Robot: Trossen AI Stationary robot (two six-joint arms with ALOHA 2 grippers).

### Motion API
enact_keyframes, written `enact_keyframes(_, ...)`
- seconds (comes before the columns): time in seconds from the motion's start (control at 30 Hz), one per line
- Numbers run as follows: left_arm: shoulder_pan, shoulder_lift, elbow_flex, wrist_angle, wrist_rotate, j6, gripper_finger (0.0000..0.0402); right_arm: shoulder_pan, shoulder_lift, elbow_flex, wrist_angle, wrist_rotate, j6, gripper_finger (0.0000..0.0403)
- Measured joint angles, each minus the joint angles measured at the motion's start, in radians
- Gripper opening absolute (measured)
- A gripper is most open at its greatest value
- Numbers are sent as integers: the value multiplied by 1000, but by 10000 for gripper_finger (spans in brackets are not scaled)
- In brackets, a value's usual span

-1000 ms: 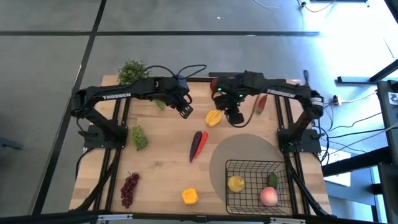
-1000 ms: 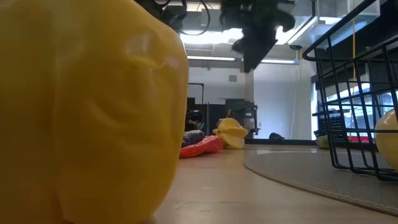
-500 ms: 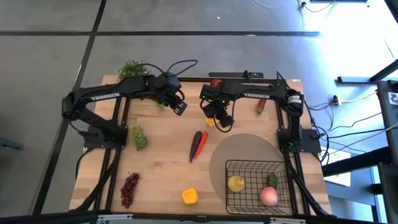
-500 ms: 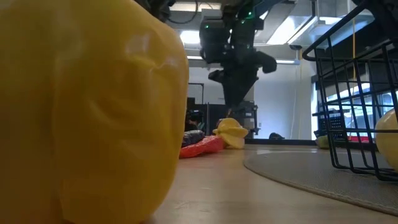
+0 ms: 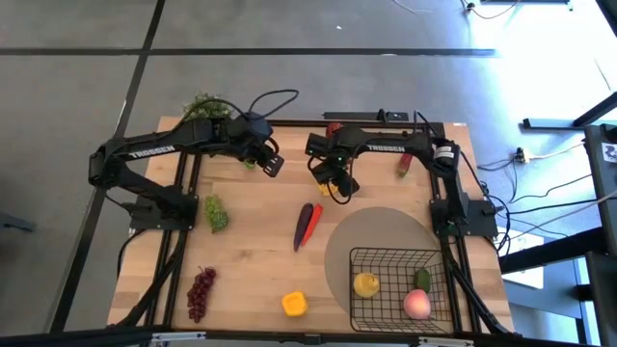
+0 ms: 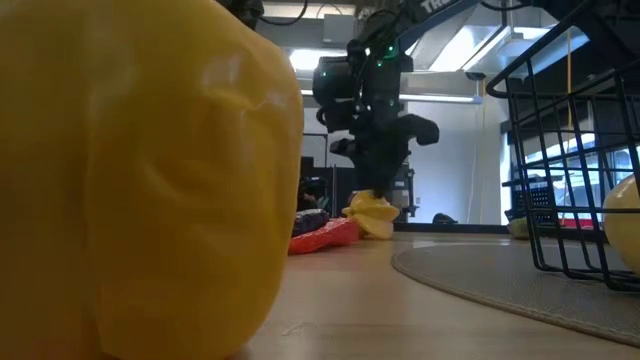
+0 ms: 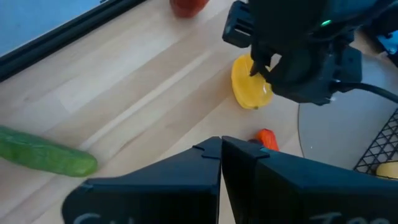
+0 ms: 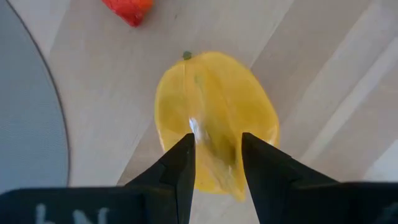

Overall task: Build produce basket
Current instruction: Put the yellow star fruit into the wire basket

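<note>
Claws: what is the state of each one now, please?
Left claw: shut, holding nothing, raised above the wooden table.
Right claw: open, lowered over the yellow star fruit, not gripping it yet.

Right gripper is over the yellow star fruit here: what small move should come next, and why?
Probably lower a little further, then close. The right gripper hangs just above the yellow star fruit, fingers parted and not yet straddling it; the star fruit lies on the table.
</note>
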Motion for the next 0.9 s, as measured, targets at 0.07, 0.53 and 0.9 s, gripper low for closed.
enact_keyframes(0.07, 1, 0, 0, -7, -1, 0, 0, 0, 12, 0, 0, 0, 0, 121)
enact_keyframes(0.53, 1, 1, 0, -56, -1, -19, 0, 10, 19, 5, -3, 1, 143, 12)
enact_keyframes(0.9, -20, -28, -2, -76, -58, 41, 0, 80, 18, 154, -195, 95, 296, 2)
